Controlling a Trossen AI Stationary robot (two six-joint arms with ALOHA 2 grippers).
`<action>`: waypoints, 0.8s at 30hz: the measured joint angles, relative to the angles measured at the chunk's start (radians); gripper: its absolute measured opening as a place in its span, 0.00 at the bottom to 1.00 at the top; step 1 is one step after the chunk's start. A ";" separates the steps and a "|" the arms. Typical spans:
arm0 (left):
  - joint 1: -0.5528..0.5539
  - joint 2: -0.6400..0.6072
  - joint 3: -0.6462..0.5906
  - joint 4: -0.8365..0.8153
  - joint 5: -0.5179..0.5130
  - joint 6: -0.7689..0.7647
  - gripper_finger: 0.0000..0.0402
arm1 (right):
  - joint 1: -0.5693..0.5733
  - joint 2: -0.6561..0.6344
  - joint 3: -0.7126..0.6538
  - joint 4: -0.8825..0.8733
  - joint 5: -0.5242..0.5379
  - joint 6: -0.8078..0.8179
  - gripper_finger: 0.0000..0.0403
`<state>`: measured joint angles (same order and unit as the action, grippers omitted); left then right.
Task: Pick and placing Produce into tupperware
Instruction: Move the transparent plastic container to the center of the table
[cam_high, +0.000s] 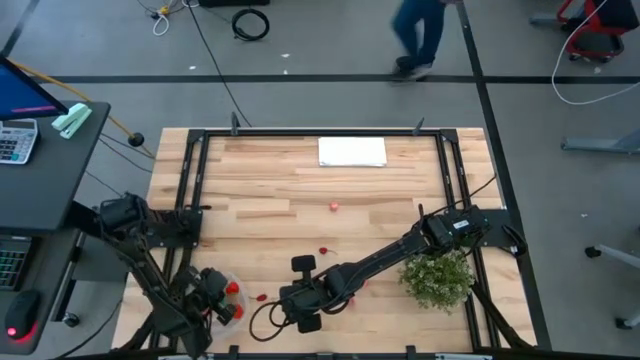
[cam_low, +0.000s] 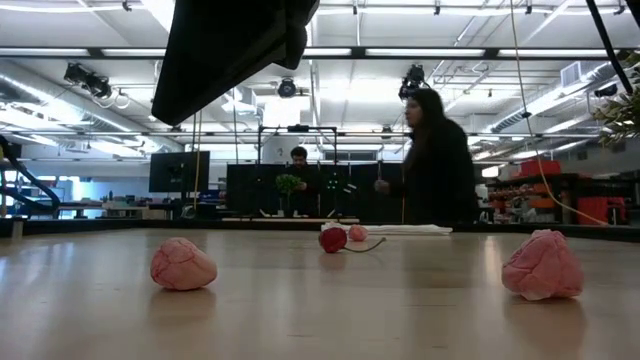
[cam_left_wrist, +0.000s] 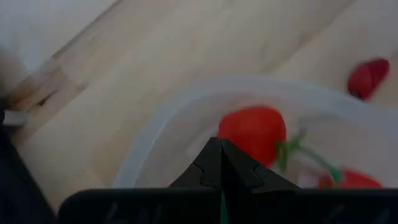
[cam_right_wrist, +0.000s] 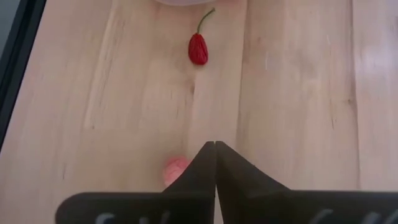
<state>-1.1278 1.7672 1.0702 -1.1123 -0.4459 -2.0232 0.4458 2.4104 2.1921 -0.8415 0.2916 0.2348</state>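
Note:
The tupperware (cam_high: 232, 290) (cam_left_wrist: 186, 106), a clear round bowl, sits near the table's near left corner. It holds a red fruit (cam_left_wrist: 252, 132) and a second red piece with a green stem (cam_left_wrist: 348, 180). My left gripper (cam_left_wrist: 219, 144) (cam_high: 220, 303) is shut and hovers over the bowl. My right gripper (cam_right_wrist: 214, 146) (cam_high: 288, 300) is also shut, low over the wood just right of the bowl. A red chili (cam_right_wrist: 198, 48) (cam_high: 259, 297) lies between them. A pink piece (cam_right_wrist: 176, 168) lies partly hidden behind my right gripper's finger. More pink and red produce (cam_high: 333, 207) (cam_high: 324, 251) (cam_low: 183, 265) (cam_low: 542, 266) rests on the table.
A bushy green plant (cam_high: 437, 278) stands by the right arm's base. A flat white sheet (cam_high: 352, 151) lies at the far edge. A black cable loop (cam_high: 262, 320) hangs from my right arm near its gripper. People (cam_low: 435, 160) are in the room beyond the table. A dark arm part (cam_low: 230, 50) overhangs the low view.

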 joint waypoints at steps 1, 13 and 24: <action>0.008 0.015 0.000 0.000 -0.010 -0.001 0.01 | 0.000 0.000 0.000 0.000 0.000 -0.001 0.02; 0.137 0.059 0.000 -0.180 -0.107 0.061 0.01 | 0.000 0.000 0.000 0.000 0.000 -0.057 0.02; 0.364 0.059 0.000 -0.173 -0.289 0.302 0.01 | -0.005 0.000 0.000 0.001 0.000 -0.074 0.02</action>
<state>-0.7637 1.8259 1.0702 -1.2856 -0.7347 -1.7211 0.4408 2.4104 2.1925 -0.8410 0.2916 0.1608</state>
